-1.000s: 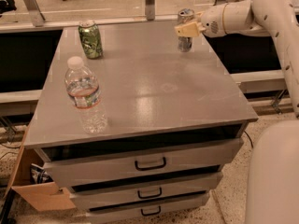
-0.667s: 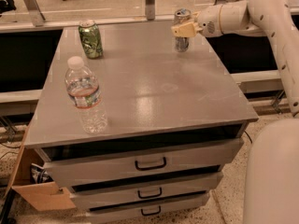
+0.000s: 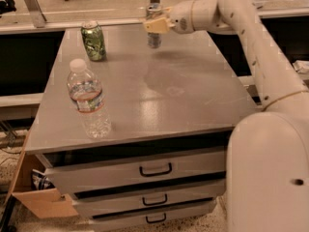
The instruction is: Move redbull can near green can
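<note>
Pincer (image 3: pixel 155 25) clamped on upright redbull can (image 3: pixel 154 40) at far edge of table (image 3: pixel 193 95); green can (image 3: pixel 93 41) apart; water bottle (image 3: pixel 88 100) nearer.

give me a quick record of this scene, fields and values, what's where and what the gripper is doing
surface: grey cabinet top, three drawers below
redbull can: upright, far edge near the middle, held in the gripper
gripper: shut on the redbull can, arm reaching in from the right
green can: upright, far left, apart from the redbull can
water bottle: upright, capped, near left
task state: cans not yet side by side
</note>
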